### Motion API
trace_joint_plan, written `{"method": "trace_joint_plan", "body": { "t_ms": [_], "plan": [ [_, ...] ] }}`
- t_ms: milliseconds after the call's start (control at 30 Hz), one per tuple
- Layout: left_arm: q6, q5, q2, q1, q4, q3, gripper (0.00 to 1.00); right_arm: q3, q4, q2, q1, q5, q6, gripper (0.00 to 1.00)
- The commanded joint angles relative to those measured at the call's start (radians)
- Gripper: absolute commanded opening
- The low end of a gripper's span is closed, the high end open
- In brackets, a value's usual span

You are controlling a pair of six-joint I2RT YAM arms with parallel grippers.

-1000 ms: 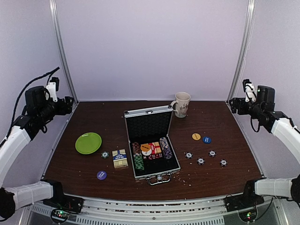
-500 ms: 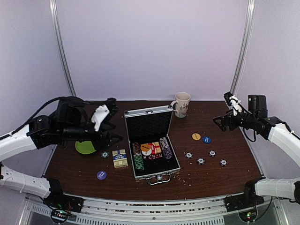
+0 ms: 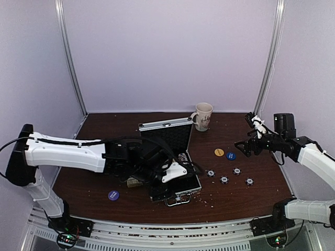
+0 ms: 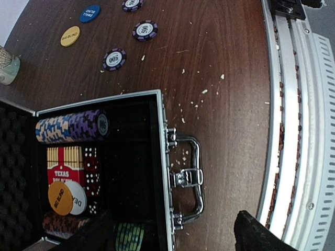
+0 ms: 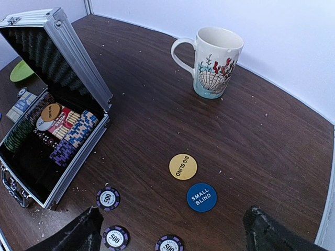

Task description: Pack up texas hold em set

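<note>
The silver case (image 3: 166,125) stands open mid-table, its lid upright. Inside lie rows of chips (image 4: 70,127), a Texas card pack (image 4: 64,167), dice and two round buttons (image 4: 60,197). My left gripper (image 3: 180,172) hangs open over the case's front edge, and its fingers (image 4: 259,235) hang higher than the handle (image 4: 191,178). The card deck box (image 5: 23,103) lies left of the case. My right gripper (image 3: 242,146) is open above the loose things right of the case: the yellow big-blind button (image 5: 183,166), the blue small-blind button (image 5: 201,197) and purple 500 chips (image 5: 108,198).
A beige shell-patterned mug (image 5: 214,63) stands behind the case at the back. A green plate (image 5: 21,70) lies far left, hidden under my left arm in the top view. A purple button (image 3: 113,195) sits near the front left. Crumbs dot the wood near the handle.
My left arm has swung from the far left, over the plate, to above the case's front edge. The right gripper came in and down toward the blind buttons.
</note>
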Motion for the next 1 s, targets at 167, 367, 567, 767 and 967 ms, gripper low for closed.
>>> {"method": "trace_joint_plan", "body": {
  "t_ms": [167,367,567,767,967],
  "plan": [
    [0.006,-0.016,0.238,0.001,0.027,0.21,0.76,-0.013,0.017,-0.024,0.004,0.001,-0.039,0.95],
    [-0.038,-0.062,0.336,0.018,0.024,0.285,0.73,-0.004,0.01,0.001,0.004,0.012,-0.043,0.95],
    [-0.064,-0.022,0.366,0.06,0.052,0.277,0.7,-0.003,0.01,0.005,0.004,0.018,-0.047,0.95],
    [-0.031,0.08,0.387,0.07,0.054,0.273,0.69,0.0,0.01,0.016,0.004,0.022,-0.049,0.95],
    [-0.022,0.09,0.414,0.082,0.043,0.271,0.66,0.004,0.007,0.017,0.004,0.032,-0.056,0.95]
  ]
}}
